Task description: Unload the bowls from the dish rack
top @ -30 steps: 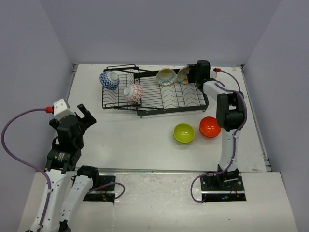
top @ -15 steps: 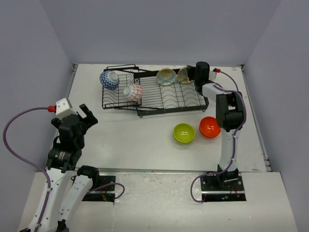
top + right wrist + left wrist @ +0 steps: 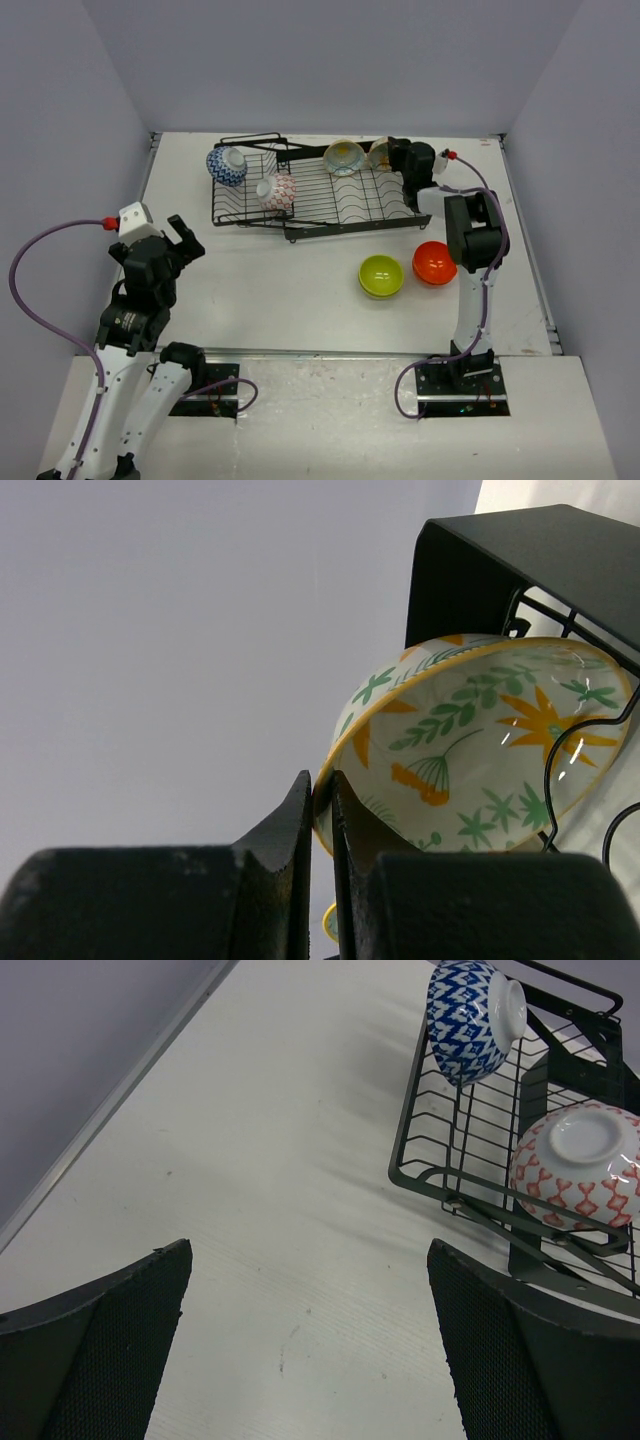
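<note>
The right gripper (image 3: 321,780) was pinched shut on the rim of the leaf-patterned bowl (image 3: 480,740), which stood on edge at the upper-right end of the dish rack (image 3: 340,200). The rack also held a blue-patterned bowl (image 3: 227,165), a red-and-white bowl (image 3: 277,191) and a yellow-centred bowl (image 3: 344,157). The lime green bowl (image 3: 381,275) and orange bowl (image 3: 434,262) sat on the table (image 3: 280,280), right of centre. The left gripper (image 3: 308,1250), lower left, was spread wide, holding nothing.

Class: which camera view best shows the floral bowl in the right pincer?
Right wrist view: the floral bowl looms large, pattern clear, rim pinched by the right pincer. The top view shows only a small part beside that pincer; the left wrist view misses it.
</note>
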`<state>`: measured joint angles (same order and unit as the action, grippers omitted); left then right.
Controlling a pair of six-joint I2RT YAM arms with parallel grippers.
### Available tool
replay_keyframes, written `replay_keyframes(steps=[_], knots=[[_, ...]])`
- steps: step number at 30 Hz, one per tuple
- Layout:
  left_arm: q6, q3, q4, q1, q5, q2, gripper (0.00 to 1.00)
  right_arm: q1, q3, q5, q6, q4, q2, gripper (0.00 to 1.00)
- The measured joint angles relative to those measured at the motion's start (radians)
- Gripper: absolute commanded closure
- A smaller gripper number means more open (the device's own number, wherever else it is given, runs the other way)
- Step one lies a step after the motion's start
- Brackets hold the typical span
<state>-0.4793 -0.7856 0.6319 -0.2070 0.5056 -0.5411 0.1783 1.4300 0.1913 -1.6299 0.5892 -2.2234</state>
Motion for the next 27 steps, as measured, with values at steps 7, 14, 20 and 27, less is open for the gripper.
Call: replay_keyframes(steps=[7,14,20,27], knots=[[0.000,0.000,0.000,-0.004,0.000,0.000,0.00,0.001,-0.080,-0.004,0.015,0.164,0.000,1.00],[0.000,0.000,0.000,-0.004,0.000,0.000,0.00,0.000,-0.109,-0.005,0.055,0.265,-0.008,1.00],[0.000,0.000,0.000,-0.005,0.000,0.000,0.00,-0.002,-0.150,-0.004,0.093,0.329,-0.004,1.00],[0.000,0.000,0.000,-0.005,0.000,0.003,0.00,-0.011,-0.197,-0.040,0.166,0.358,0.097,1.00]])
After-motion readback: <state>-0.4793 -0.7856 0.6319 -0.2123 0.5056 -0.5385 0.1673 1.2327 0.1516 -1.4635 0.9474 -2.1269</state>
